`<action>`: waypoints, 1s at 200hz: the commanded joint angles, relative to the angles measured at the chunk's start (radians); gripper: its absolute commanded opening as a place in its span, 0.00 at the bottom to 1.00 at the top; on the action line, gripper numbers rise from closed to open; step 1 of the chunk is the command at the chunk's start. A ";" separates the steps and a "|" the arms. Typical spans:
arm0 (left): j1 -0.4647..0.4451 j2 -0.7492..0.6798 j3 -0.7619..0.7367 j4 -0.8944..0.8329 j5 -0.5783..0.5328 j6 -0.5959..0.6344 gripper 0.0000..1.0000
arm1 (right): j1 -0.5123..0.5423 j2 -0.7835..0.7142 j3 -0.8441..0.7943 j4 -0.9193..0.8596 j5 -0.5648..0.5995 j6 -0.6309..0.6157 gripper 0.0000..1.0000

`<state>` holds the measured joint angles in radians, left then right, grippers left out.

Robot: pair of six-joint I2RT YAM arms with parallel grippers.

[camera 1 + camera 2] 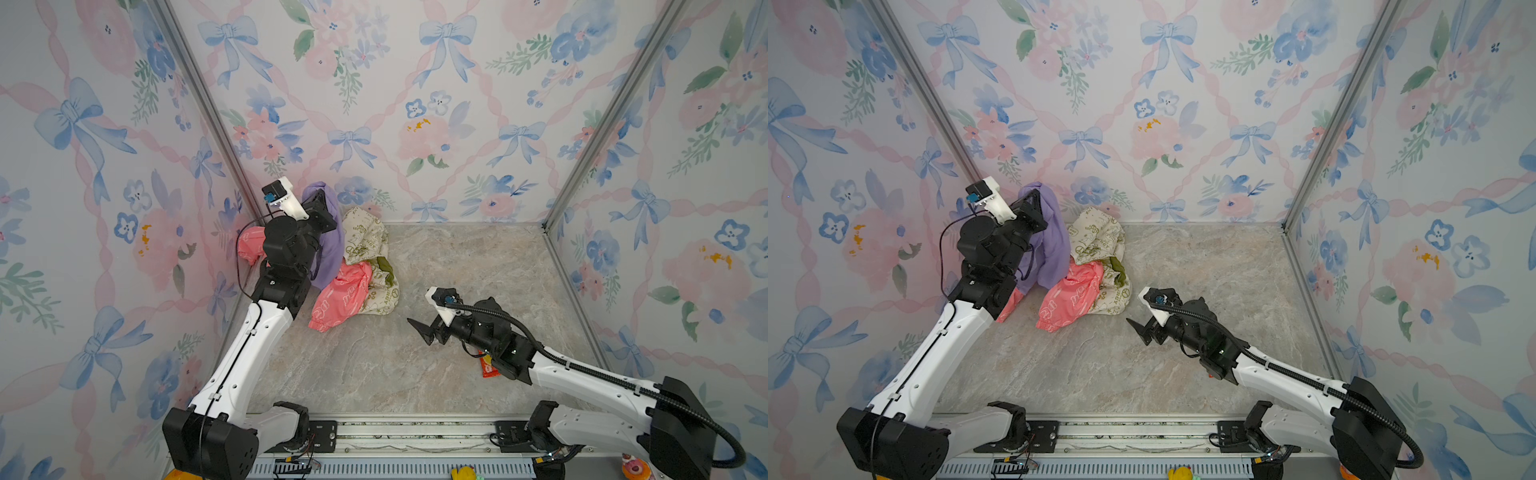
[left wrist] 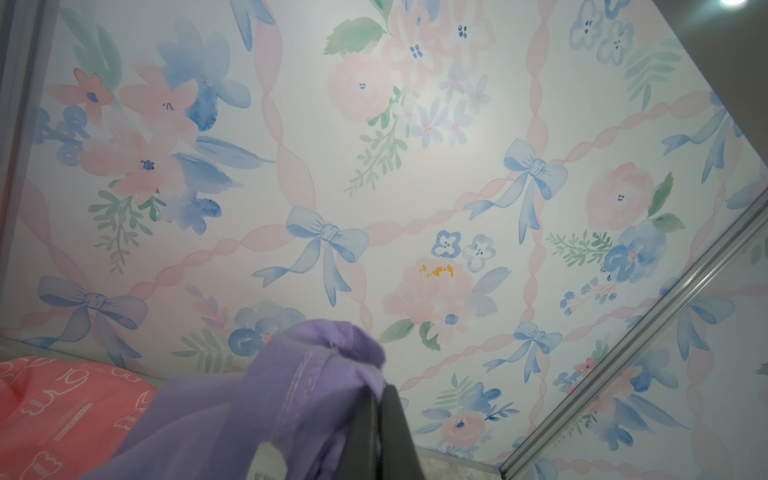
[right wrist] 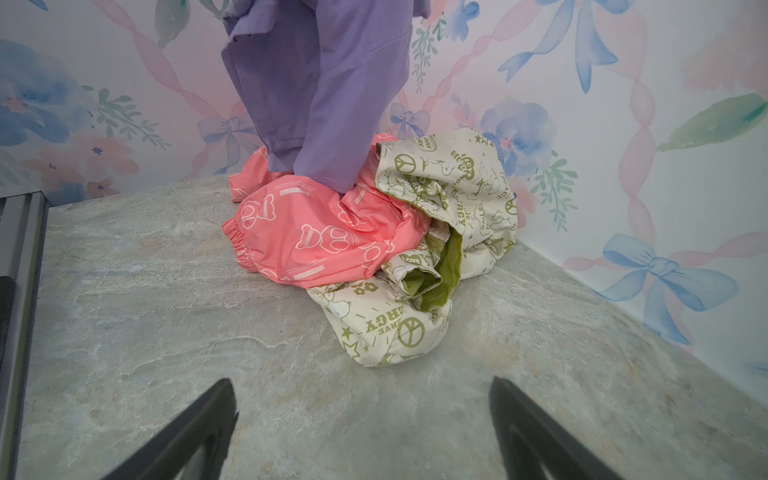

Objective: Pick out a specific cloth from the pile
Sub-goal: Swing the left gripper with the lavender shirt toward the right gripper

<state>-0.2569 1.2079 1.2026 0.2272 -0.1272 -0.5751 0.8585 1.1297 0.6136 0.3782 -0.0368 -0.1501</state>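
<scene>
lavender cloth [image 1: 332,245] is up in the air, folks. the left gripper [image 1: 322,194] is clamped tight on a bunched fold of it, high by the back-left corner, and the fabric hangs down in a long drape. in the left wrist view the dark fingers [image 2: 395,436] pinch the purple fabric right by a stitched seam, with floral wallpaper [image 2: 415,166] behind.

now the right wrist view: the cloth's lower hem touches the top of the pile [image 3: 374,232], resting on the coral-pink garment [image 3: 299,241] with its white bear outlines. touching that one, the cream garment [image 3: 449,174] with olive-green peace signs and lettering lies crumpled, a green lining showing.

in both top views the pile sits on the marble-look tabletop [image 1: 457,270] near the back wall, left of centre, and a bit more pink pokes out on the far side of the left arm.

right gripper [image 1: 422,332], jaws spread wide and holding nothing, hovers low over bare tabletop, well apart from the pile and pointed toward it. an orange packet [image 1: 485,368] peeks out from under the right arm.
</scene>
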 commanded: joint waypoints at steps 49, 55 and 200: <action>-0.262 0.177 -0.077 -0.017 0.040 0.238 0.01 | 0.005 -0.037 -0.049 0.052 0.244 0.010 0.97; -0.292 0.204 -0.087 -0.022 0.040 0.252 0.03 | 0.000 -0.045 -0.057 0.061 0.270 0.015 0.97; -0.484 -0.147 -0.423 -0.217 -0.218 0.327 0.98 | -0.132 -0.031 -0.079 0.097 0.144 0.153 0.97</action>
<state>-0.7448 1.1397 0.8494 0.0410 -0.2676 -0.3305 0.7216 1.0298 0.4801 0.4679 0.2199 -0.0105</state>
